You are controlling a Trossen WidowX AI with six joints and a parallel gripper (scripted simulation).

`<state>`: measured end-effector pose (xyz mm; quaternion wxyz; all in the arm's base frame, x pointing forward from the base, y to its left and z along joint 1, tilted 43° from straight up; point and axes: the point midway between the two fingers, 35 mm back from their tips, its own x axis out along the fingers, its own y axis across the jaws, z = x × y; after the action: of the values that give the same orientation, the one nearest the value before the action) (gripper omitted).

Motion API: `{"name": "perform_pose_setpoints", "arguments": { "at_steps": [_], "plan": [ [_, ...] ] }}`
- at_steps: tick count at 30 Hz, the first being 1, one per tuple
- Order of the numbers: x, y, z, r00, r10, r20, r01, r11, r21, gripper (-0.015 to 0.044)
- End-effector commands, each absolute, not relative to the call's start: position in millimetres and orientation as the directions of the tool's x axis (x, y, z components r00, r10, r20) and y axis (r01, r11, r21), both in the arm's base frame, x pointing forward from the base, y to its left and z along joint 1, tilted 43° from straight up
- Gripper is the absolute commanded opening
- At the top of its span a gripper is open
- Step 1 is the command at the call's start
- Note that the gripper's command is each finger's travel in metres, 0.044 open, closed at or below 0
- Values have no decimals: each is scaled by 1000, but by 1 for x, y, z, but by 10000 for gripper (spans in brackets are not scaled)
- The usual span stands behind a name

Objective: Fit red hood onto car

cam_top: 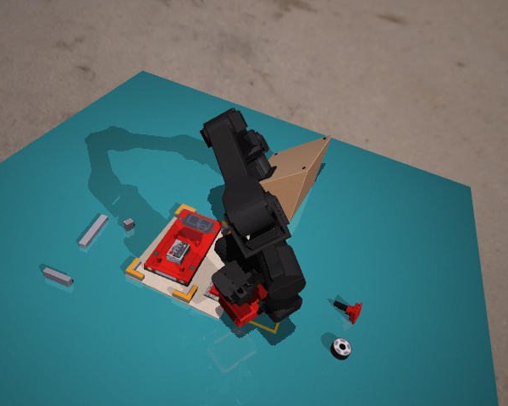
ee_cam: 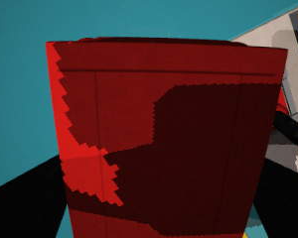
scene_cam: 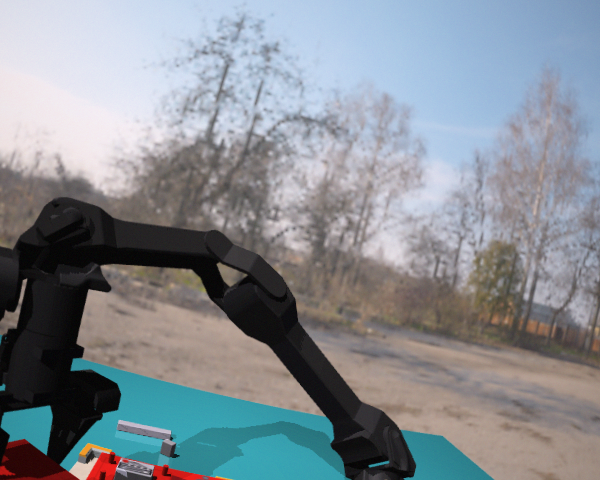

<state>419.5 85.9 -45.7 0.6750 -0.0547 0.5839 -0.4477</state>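
The red hood (cam_top: 241,312) (scene_cam: 23,463) (ee_cam: 189,149) is between the fingers of my gripper (ee_cam: 161,164), its flat roof towards the wrist camera. In the exterior view it is raised above the table, cut off by the frame's lower edge. My gripper is shut on it, one finger at each side. The red chassis (cam_top: 204,249) (scene_cam: 181,473) sits in the jig (cam_top: 201,305), left of the hood in the top view. The grey engine block (cam_top: 178,251) (scene_cam: 133,469) stands on its deck, with short red pegs around it. The hood's corner holes are hidden.
Orange corner brackets (cam_top: 184,293) edge the jig. Two grey bars (cam_top: 93,230) (scene_cam: 144,429) and a small grey block (cam_top: 129,224) (scene_cam: 169,447) lie beyond it. A tan wedge (cam_top: 284,185) stands behind the arm. A wheel (cam_top: 341,348) and a red part (cam_top: 355,311) lie right.
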Motion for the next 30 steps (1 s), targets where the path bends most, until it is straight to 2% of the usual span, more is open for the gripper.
{"name": "perform_pose_setpoints", "arguments": {
  "at_steps": [1,30],
  "plan": [
    [420,91,-42,-84,-666,-741,542,594,-595,0],
    [402,37,22,-83,-667,-740,346,677,-649,0]
  ]
}}
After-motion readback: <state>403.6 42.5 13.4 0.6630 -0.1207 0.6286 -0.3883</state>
